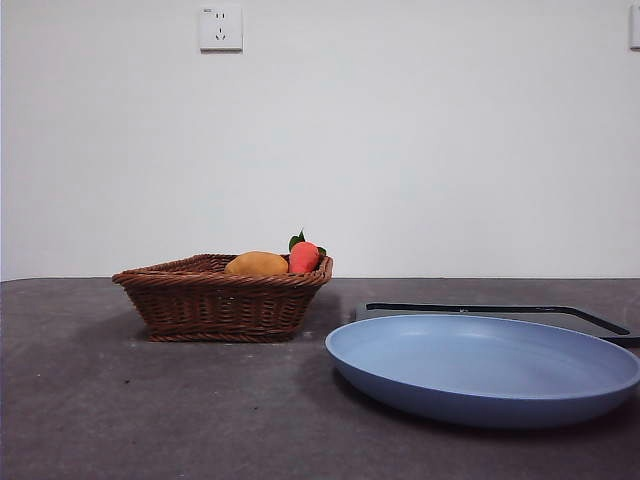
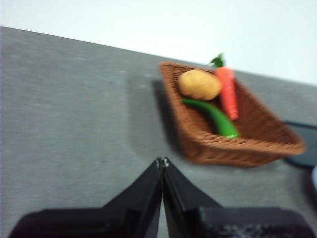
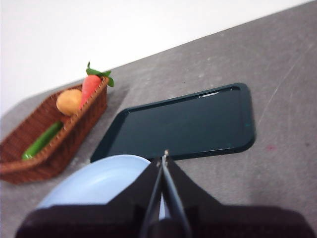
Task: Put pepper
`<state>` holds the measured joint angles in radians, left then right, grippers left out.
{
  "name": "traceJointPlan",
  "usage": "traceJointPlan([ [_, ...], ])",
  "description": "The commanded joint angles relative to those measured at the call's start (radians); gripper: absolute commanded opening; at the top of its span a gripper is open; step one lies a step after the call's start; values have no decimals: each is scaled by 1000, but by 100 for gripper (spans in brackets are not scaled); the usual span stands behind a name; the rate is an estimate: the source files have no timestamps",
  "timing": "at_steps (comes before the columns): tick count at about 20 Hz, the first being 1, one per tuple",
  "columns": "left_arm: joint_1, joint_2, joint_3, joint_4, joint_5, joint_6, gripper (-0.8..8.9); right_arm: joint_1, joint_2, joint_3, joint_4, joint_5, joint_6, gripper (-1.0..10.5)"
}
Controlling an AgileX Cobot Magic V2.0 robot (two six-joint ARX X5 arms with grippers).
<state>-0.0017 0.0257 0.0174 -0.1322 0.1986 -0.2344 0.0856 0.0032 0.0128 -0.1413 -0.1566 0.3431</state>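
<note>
The pepper lies in the wicker basket, left of the blue plate. Both end effectors, left and right, hang above the bench with jaws pressed together, holding nothing.

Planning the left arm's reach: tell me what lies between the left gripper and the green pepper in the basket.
In the left wrist view, bare grey table, then the brown wicker basket's near wall separate the shut left gripper from the glossy green elongated pepper.
</note>
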Motion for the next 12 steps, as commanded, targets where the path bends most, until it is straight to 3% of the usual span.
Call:
traceJointPlan([
  [1,3,-3,3,29,44,-127,6,3,-3,25,14,0,95,5],
  [6,3,4,70,8,102,-167,6,3,20,111,13,0,95,5],
  [12,3,100,218,-93,142,-158,6,3,151,251,3,-2,93,5],
])
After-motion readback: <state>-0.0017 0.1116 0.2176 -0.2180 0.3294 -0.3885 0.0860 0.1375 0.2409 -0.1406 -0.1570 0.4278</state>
